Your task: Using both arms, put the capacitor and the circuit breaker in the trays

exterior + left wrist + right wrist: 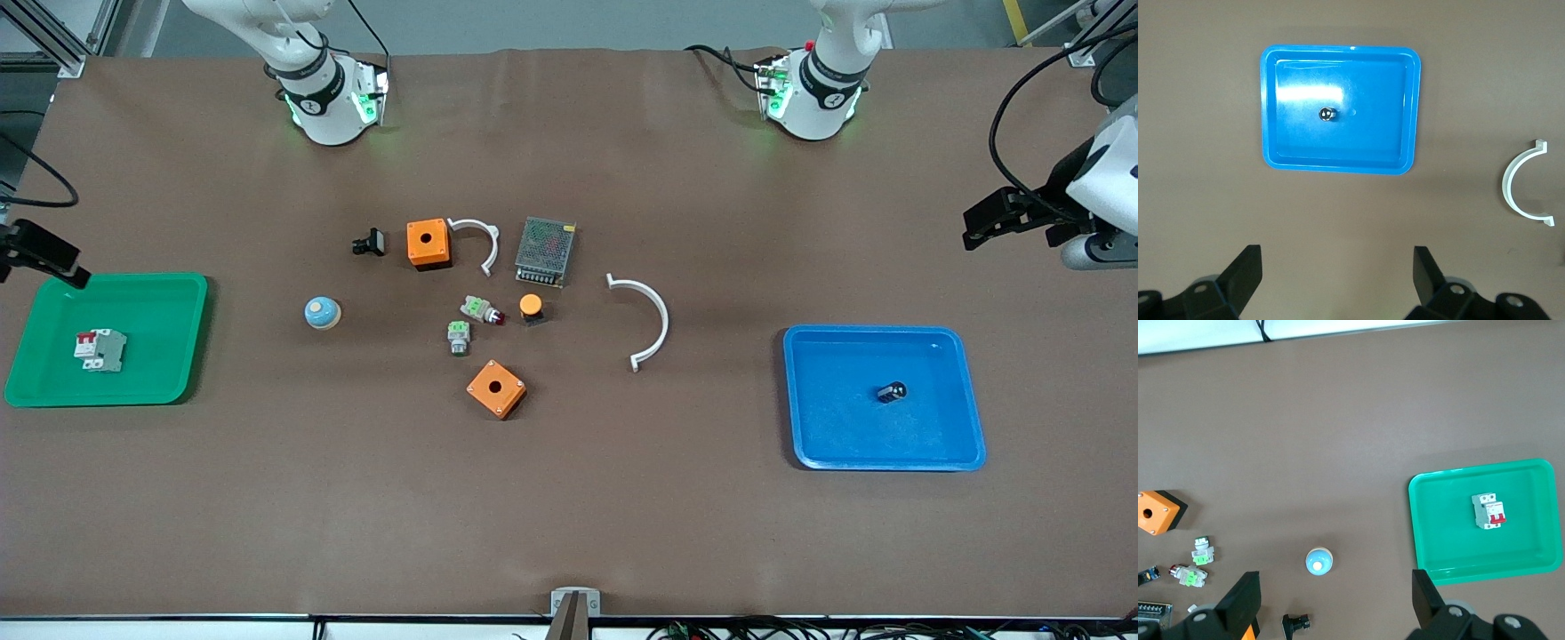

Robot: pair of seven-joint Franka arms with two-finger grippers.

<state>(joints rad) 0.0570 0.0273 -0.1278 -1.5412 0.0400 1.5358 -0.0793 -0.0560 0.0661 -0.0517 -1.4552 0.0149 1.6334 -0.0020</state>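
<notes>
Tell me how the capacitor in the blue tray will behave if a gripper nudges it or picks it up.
The capacitor is a tiny cylinder that seems to lie on its side in the blue tray, so a nudge would probably roll it. The tray's raised rim should stop it. Its silvery end looks smooth, so the open left gripper may slip unless it closes on the round black body.

No words, numbers or brand names can be read on anything here. The circuit breaker (1489, 511) in the green tray (1425, 533) may carry printing on its pale face, but it is too small to make out.
</notes>
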